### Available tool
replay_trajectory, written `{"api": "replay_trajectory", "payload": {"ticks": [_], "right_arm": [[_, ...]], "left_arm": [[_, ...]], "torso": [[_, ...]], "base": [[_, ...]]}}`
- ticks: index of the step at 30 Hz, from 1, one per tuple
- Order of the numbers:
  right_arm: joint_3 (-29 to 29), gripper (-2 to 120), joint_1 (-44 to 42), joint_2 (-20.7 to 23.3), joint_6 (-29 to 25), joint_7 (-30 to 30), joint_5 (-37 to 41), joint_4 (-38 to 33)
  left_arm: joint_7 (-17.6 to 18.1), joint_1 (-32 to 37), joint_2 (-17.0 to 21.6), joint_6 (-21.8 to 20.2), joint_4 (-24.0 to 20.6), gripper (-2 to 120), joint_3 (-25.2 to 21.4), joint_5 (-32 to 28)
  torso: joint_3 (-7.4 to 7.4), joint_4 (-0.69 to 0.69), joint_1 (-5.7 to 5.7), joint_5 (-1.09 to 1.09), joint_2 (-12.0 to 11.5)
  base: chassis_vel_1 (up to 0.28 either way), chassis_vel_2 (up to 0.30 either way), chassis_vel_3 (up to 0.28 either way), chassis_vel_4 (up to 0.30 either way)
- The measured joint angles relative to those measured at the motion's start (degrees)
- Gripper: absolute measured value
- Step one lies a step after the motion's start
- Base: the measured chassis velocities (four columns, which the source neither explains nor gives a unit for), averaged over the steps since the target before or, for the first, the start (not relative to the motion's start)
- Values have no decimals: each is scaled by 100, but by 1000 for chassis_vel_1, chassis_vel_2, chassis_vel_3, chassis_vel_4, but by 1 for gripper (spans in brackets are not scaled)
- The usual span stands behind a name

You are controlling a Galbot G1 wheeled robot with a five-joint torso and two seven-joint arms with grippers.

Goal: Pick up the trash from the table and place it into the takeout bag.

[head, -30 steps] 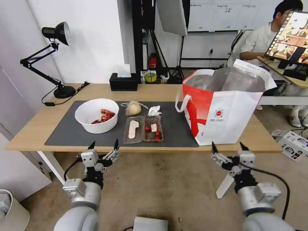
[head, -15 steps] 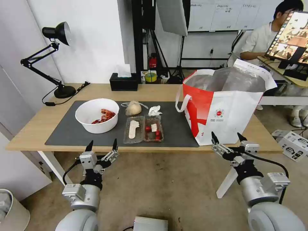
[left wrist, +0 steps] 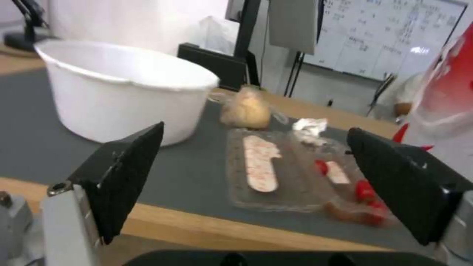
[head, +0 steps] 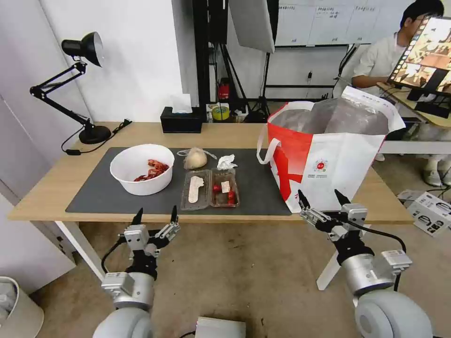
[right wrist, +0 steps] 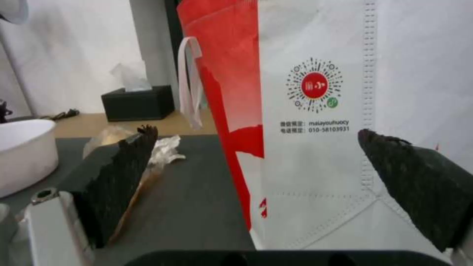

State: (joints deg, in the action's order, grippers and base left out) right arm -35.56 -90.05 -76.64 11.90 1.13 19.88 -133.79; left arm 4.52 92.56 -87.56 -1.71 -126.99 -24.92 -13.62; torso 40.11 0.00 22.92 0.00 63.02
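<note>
On the table's [head: 61, 176] grey mat [head: 108, 197] lie the trash items: a white bowl [head: 141, 174] [left wrist: 123, 92] of red shell scraps, a clear hinged tray [head: 210, 188] [left wrist: 295, 173] with red bits, a crumpled tissue [head: 226, 162] [left wrist: 309, 125] and a small clear bag [head: 195, 158] [left wrist: 246, 109] with a beige lump. The white-and-red takeout bag [head: 329, 155] [right wrist: 320, 111] stands open at the right. My left gripper [head: 156, 214] hangs open before the table edge, facing the tray. My right gripper [head: 322, 198] is open, close in front of the bag's front wall.
A black tissue box [head: 181, 121] and a black desk lamp [head: 84, 84] stand at the table's back. A person sits at a monitor [head: 425, 56] behind the bag. A white bin [head: 19, 310] stands on the floor at the left.
My right gripper has risen and moved left, toward the bag's lower front. My left gripper has shifted slightly right and stays in front of the table edge. Both stay open.
</note>
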Motion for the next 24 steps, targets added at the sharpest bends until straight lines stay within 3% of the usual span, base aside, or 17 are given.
{"api": "replay_trajectory", "payload": {"ticks": [7,19,22,24], "right_arm": [[8,100,-51,2,-6,13,-33,1],[8,100,-113,-83,-7,15,-70,-49],[-4,100,-135,-81,-7,13,-70,-62],[-28,100,-167,-76,-8,3,-70,-85]], "left_arm": [[312,-32,81,-216,-26,100,377,-805],[1274,-509,121,-1105,-264,100,905,-3681],[1446,-710,121,-1206,-176,100,960,-4256],[1541,-1093,100,-1247,225,100,1108,-4682]], "torso": [[0,0,0,0,0],[0,0,0,0,0],[0,0,0,0,0],[0,0,0,0,0]], "base": [[0,0,0,0],[0,0,0,0],[0,0,0,0],[0,0,0,0]]}}
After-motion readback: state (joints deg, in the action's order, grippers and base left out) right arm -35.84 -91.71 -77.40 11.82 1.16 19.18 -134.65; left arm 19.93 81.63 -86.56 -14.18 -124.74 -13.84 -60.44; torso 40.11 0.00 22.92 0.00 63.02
